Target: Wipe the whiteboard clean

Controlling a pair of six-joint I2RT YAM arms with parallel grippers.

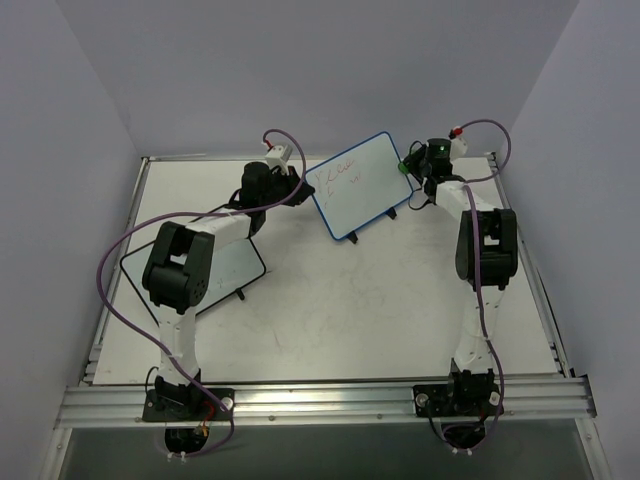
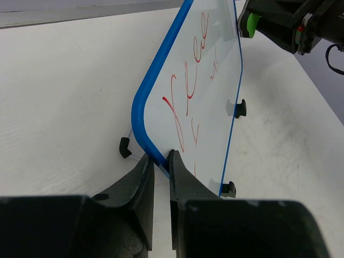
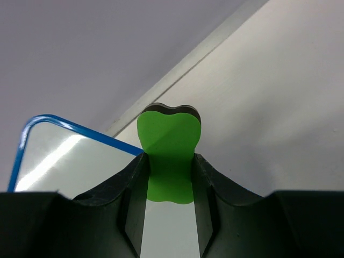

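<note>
The blue-framed whiteboard (image 1: 361, 185) stands tilted on its small black feet at the back middle of the table, with red writing near its upper left. My left gripper (image 1: 300, 185) is shut on the board's left edge; in the left wrist view the fingers pinch the blue frame (image 2: 141, 126) at a lower corner, my left gripper (image 2: 161, 158) closed around it. My right gripper (image 1: 412, 163) is shut on a green eraser (image 3: 169, 156) and holds it at the middle of the board's right edge. The eraser also shows in the left wrist view (image 2: 249, 22).
A black-framed whiteboard (image 1: 235, 270) lies at the left of the table, partly under my left arm. Purple cables loop over both arms. Grey walls enclose the table at the back and sides.
</note>
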